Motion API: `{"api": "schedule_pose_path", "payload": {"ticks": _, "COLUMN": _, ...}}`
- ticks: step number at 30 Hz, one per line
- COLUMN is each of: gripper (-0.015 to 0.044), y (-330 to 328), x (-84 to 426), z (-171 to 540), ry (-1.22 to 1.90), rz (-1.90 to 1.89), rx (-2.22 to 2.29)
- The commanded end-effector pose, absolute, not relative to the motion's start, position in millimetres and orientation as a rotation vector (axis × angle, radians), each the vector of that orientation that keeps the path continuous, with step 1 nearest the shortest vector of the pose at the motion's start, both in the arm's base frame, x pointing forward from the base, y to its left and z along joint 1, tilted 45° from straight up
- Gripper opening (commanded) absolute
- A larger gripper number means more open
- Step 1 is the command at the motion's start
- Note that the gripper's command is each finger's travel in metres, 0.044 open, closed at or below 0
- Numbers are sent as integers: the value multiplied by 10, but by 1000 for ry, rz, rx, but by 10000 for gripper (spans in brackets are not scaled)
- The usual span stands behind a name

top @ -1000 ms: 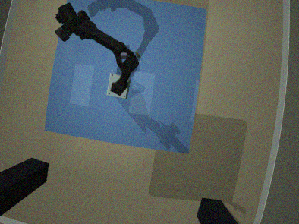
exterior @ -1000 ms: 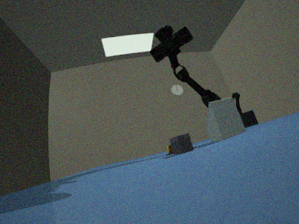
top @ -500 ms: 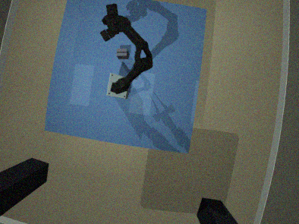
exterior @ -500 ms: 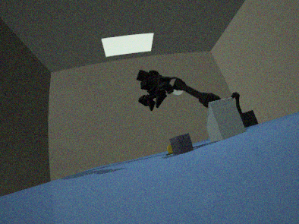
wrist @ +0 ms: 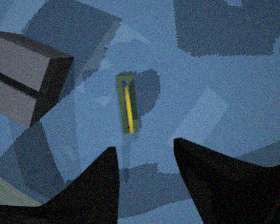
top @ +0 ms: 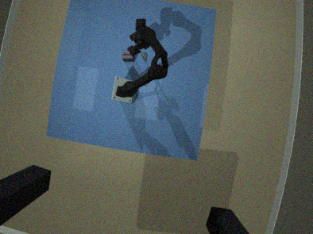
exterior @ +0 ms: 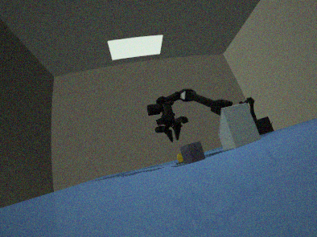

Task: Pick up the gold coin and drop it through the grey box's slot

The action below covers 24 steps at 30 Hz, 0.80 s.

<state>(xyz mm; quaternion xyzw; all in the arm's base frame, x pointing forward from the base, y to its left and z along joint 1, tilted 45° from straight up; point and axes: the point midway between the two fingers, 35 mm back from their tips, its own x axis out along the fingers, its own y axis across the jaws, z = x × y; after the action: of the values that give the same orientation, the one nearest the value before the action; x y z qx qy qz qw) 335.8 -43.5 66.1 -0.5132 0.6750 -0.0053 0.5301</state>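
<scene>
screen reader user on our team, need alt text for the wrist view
A gold coin stands on edge in a green holder, seen from above on a blue surface, beyond the open gripper, whose dark fingers rise from the bottom edge with nothing between them. At the left edge, partly cut off, is a grey box with a dark slot in its lid.

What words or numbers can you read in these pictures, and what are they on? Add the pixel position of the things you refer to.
There are none that I can read.
The grey box point(top: 128, 59) point(exterior: 192, 152) point(wrist: 22, 82) shows only a dark slot, no letters.
The gold coin point(exterior: 179, 158) point(wrist: 129, 110) is too small and blurry to tell if anything is on it.
</scene>
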Motion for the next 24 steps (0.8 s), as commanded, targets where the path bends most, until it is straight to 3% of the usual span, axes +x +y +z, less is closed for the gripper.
{"api": "schedule_pose_path", "payload": {"ticks": 1, "gripper": 161, "y": -607, "x": 3337, "z": 491, "ry": 1628, "rz": -14, "rx": -1234}}
{"api": "schedule_pose_path", "payload": {"ticks": 24, "gripper": 161, "y": -893, "x": 3365, "z": 192, "ry": 1629, "rz": -15, "rx": -1235}}
